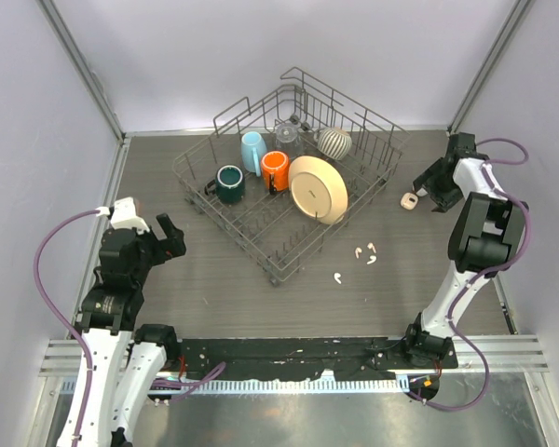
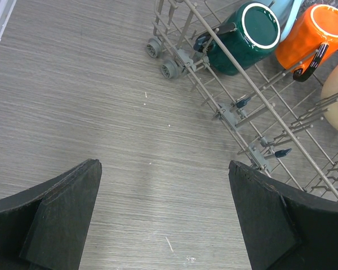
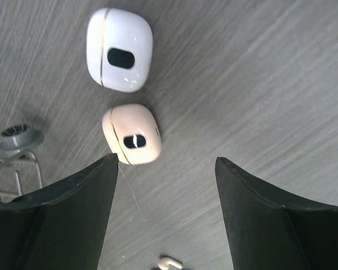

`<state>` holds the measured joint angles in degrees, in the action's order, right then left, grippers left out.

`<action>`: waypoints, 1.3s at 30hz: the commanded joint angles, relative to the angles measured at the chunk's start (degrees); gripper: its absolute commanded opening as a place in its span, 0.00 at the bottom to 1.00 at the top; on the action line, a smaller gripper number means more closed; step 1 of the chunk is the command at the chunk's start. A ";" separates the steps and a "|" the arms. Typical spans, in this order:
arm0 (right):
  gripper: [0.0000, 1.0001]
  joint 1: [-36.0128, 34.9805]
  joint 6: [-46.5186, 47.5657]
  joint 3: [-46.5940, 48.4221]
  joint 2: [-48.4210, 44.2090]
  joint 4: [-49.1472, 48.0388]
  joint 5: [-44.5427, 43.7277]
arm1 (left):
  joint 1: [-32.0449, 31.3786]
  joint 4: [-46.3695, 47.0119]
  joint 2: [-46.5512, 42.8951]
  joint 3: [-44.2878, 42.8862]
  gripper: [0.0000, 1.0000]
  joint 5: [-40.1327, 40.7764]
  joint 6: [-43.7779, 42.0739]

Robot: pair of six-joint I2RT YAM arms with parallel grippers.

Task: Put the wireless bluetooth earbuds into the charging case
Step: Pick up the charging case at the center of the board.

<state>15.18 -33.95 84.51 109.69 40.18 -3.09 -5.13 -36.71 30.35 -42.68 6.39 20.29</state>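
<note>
Crockery filled the wire dish rack [image 1: 261, 237] at the far middle of the table [image 1: 214, 289]: a teal mug [image 1: 230, 183] at its left, a light-blue cup [image 1: 252, 151] and an orange mug [image 1: 276, 169] beside it, a cream plate [image 1: 319, 189] on edge, and a striped ribbed piece [image 1: 334, 142] and a clear glass [image 1: 287, 131] at the far side.

White earbuds [image 1: 371, 247] lay loose on the bare table to the right of the rack's near corner, one of them [image 1: 338, 277] a little nearer and to the left. They were well apart from the beige charging case [image 1: 409, 200], which sat to the right of the rack.

The right wrist view showed a white charging case [image 3: 119, 49] with a thin gold seam lying just beside the beige one [image 3: 131, 134], each with a dark oval on its upper face. Any lettering was too small to read.

The right gripper [image 3: 166, 197] stood over that spot with jaws apart and only bare table between them. The beige case lay just off one fingertip [image 3: 110, 166], and whether they touched could not be told.

The left gripper [image 2: 163, 225] was at the near left, jaws spread wide and holding nothing, with the rack's wheeled edge and the teal mug [image 2: 245, 39] ahead of it.
</note>
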 commanded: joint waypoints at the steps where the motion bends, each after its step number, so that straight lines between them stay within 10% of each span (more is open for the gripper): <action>1: 0.75 -1.82 1.52 6.62 2.01 0.59 -0.06 | -0.06 1.02 -0.03 -0.83 1.00 0.46 -1.05; 39: 0.64 -5.60 5.21 11.21 12.30 4.03 -6.57 | -0.06 0.50 1.12 -0.83 1.00 0.73 -0.87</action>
<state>9.80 -29.87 94.85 122.54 43.79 -7.42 -5.13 -36.75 31.24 -42.68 7.01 20.29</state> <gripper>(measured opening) 0.691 0.996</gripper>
